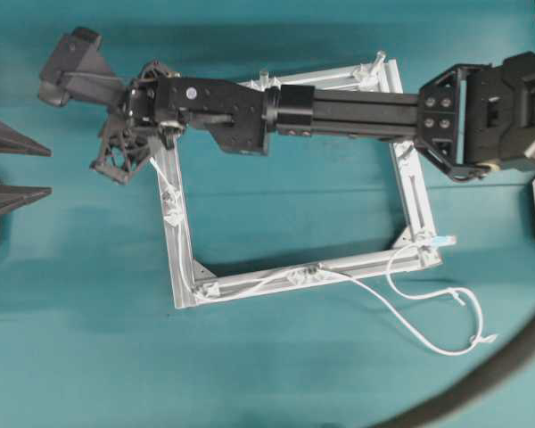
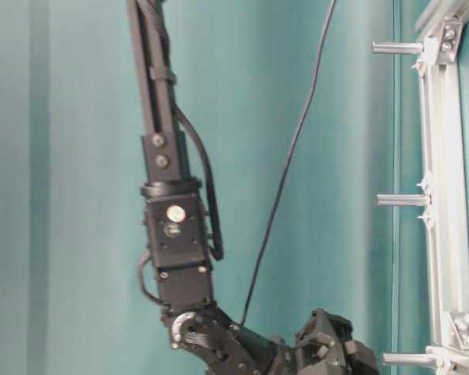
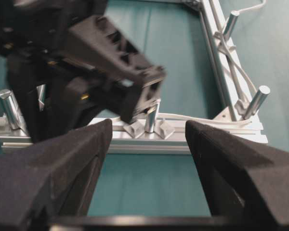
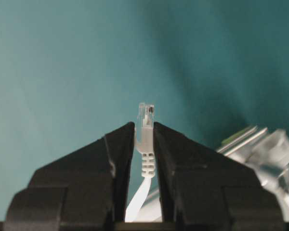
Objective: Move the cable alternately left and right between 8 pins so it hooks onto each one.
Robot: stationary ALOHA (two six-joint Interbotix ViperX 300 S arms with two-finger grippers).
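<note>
Nearest my right wrist camera, the right hand (image 4: 143, 144) pinches the cable (image 4: 145, 144) at its clear plug, above the frame's (image 1: 182, 234) left corner. The arm hides that corner's pins (image 3: 151, 118). My left hand (image 3: 144, 144) hangs spread over the teal surface (image 1: 285, 357).

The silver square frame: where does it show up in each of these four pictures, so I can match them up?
Overhead: the frame lies mid-table, a black arm crossing its far side.
Table-level: one rail runs along the picture's right edge.
Left wrist: a rail crosses the middle, another runs away at right.
Right wrist: blurred silver at lower right, beside the right gripper clamping the cable.
Shared landmark: the pins standing on the frame.
</note>
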